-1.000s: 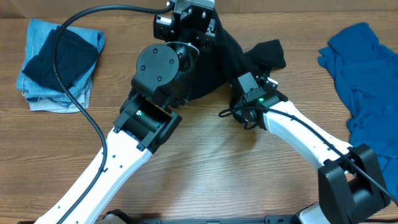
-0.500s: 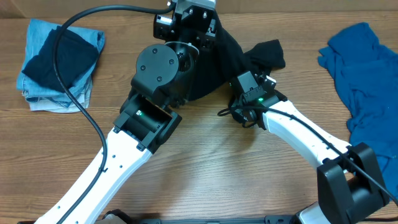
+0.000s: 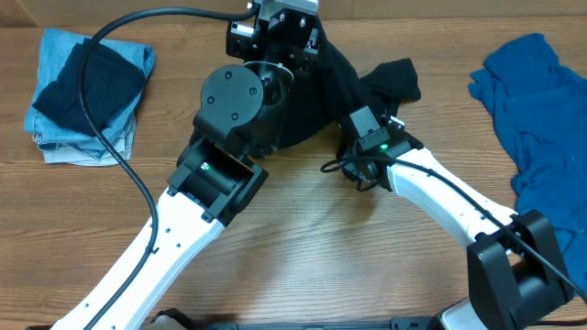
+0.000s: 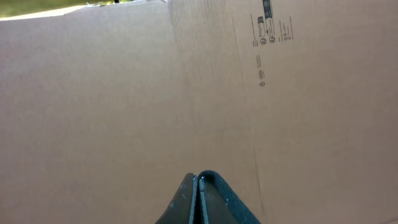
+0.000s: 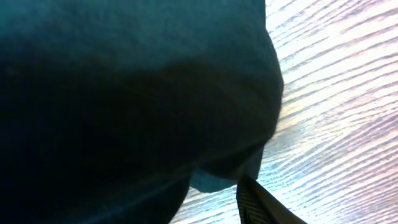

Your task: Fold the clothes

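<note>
A crumpled black garment (image 3: 344, 82) lies at the table's far middle. My left arm reaches over it to the back edge. Its gripper (image 4: 198, 177) is shut, fingertips pressed together and facing a cardboard wall; a fold of dark cloth shows between the tips. My right gripper (image 3: 392, 117) sits at the garment's right edge. In the right wrist view the dark cloth (image 5: 124, 87) fills most of the frame and hides one finger. The other finger (image 5: 264, 204) stands apart from it, above the wood. A fold of the hem hangs between the jaws.
A blue garment (image 3: 541, 119) lies spread at the right edge. A folded stack (image 3: 87, 92) of light-blue denim with a dark piece on top rests at the far left. A black cable (image 3: 119, 137) loops over that stack. The cardboard wall (image 4: 186, 93) bounds the back.
</note>
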`<state>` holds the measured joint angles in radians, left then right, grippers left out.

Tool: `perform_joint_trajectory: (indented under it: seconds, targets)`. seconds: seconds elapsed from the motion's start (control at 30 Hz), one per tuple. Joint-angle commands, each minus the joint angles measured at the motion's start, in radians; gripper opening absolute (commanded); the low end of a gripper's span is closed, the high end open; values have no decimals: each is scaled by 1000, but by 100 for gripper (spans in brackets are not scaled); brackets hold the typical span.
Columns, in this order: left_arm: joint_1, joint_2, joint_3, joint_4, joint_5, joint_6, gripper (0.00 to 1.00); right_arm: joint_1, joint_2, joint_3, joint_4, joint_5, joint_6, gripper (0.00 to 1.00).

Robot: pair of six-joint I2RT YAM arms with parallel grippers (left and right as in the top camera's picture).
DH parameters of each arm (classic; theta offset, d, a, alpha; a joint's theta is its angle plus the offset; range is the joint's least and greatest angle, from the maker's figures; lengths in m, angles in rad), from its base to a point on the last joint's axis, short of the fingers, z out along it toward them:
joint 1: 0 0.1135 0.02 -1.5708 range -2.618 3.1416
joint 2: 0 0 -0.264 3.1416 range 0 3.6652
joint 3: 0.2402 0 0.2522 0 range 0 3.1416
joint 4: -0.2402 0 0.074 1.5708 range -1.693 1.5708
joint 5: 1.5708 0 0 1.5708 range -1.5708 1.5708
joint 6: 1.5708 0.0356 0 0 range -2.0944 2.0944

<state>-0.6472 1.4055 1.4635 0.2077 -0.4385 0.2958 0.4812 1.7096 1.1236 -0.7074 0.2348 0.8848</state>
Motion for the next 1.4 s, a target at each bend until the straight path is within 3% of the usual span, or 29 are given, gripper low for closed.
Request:
perform_joint_trajectory:
  seconds: [0.0, 0.27, 0.37, 0.57, 0.63, 0.67, 0.87, 1.0, 1.23, 1.37]
  targets:
    - [7, -7, 34, 14, -6, 18, 4, 1, 10, 8, 50, 7, -40, 44]
    - [7, -7, 34, 14, -6, 19, 4, -20, 55, 8, 86, 45, -51, 43]
    - [7, -7, 34, 14, -6, 19, 4, -32, 60, 1, 98, 53, -51, 32]
    - [7, -7, 34, 14, -6, 19, 4, -33, 68, -1, 121, 60, -79, 30]
    - [7, -7, 34, 14, -6, 19, 4, -33, 69, -1, 124, 60, -82, 22]
    - [7, -7, 34, 14, -6, 19, 4, -33, 69, -1, 124, 60, -82, 14]
    - [7, -7, 34, 14, -10, 19, 4, -34, 67, -1, 113, 63, -121, 4]
    - [7, -7, 34, -6, -18, 20, 4, -34, 6, 20, 26, 109, -188, 4]
    - [8, -7, 34, -17, -49, 42, 4, -73, -259, 63, -80, 219, -329, 4]
    - [8, -7, 34, -20, -141, 49, 4, -151, -370, 63, -41, 206, -569, 4]
